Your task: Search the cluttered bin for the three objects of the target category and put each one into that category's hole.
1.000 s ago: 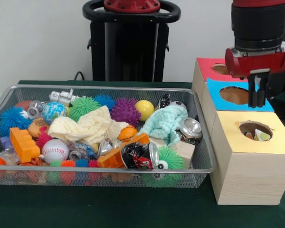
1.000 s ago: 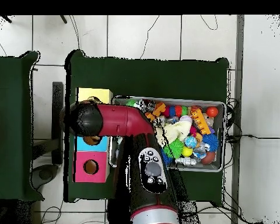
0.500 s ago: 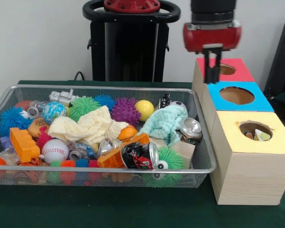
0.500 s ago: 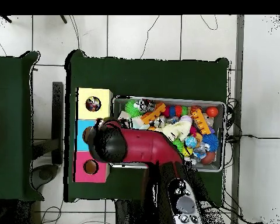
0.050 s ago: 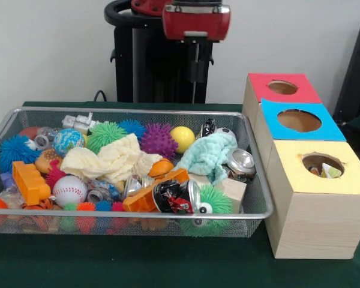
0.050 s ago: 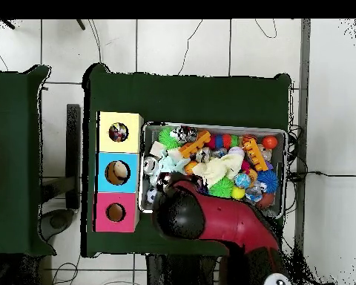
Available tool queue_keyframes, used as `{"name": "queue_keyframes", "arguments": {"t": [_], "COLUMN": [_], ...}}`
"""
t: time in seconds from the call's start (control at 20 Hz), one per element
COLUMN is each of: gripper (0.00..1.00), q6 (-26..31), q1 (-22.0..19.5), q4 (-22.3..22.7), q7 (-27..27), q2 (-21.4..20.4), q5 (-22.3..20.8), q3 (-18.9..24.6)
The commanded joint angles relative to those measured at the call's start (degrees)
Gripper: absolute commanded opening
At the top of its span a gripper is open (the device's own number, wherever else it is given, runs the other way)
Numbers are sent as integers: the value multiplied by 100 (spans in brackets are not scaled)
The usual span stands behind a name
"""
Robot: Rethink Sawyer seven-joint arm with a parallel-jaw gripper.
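Hovering our gripper point(image 5: 196, 72) over the far rim of the wire bin point(image 5: 259, 210), above the green cloth point(image 5: 209, 155); jaws look pressed together, nothing in them. We read this as the search step, between picks.

Target category isn't stated. The yellow box's hole point(image 5: 323, 164) already shows items inside; the blue hole point(image 5: 299, 120) shows something pale in the overhead view, and the red hole point(image 5: 282, 87) looks empty.

Cans are one candidate: a crushed dark can point(image 5: 177, 195) near the front rim, a silver can point(image 5: 240, 161) beside the cloth. Next move needs a descent onto one exposed piece, jaws spread first.

No brand or writing is legible.
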Motion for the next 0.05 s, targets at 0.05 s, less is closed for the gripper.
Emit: {"name": "queue_keyframes", "arguments": {"t": [0.05], "gripper": [0], "q6": [179], "q1": [-204], "q4": [519], "q7": [-264], "q2": [-152], "q5": [-430], "q3": [613]}}
